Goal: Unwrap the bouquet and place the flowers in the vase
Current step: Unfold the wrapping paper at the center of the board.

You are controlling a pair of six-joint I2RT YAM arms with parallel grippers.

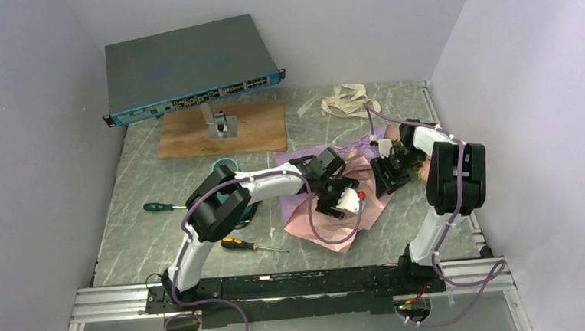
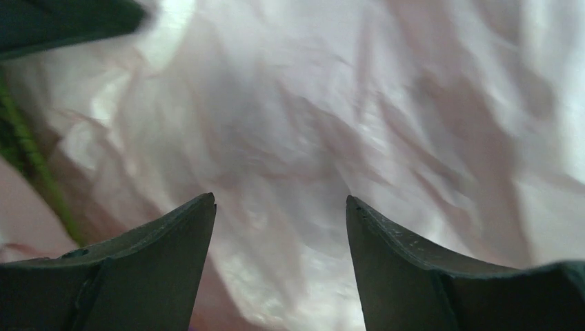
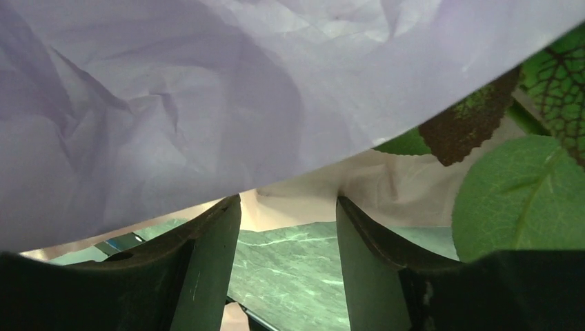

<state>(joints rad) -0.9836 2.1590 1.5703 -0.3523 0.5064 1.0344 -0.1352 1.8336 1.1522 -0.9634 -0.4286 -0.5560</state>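
Clutter first: grey network switch [image 1: 191,68] tilted on a metal stand [image 1: 222,126] at the back left, above a wooden board [image 1: 260,129]. Cream ribbon [image 1: 343,99] loose at the back, apart from the paper. Green-handled screwdriver [image 1: 161,207] at the left, yellow-and-black screwdriver [image 1: 252,245] near the left arm's base. All on a green marbled table [image 1: 136,236].

Teal vase [image 1: 222,164] just in front of the board, mostly hidden behind the left arm's elbow. Pink and purple wrapping paper [image 1: 304,211] spread open and crumpled in the middle, between both arms.

Left gripper [image 2: 279,200] low over the pink sheet, fingers well apart, holding nothing; thin green stem [image 2: 34,158] at the left edge of its wrist view. Right gripper [image 3: 288,200] at the paper's right side, fingers also apart with the pink paper's edge and table between them, purple sheet hanging across just above the tips. Flowers [image 3: 510,200] beside it, partly under the paper; only green and brown leaves clear.

Ports and a small label on the switch front, too small to read.
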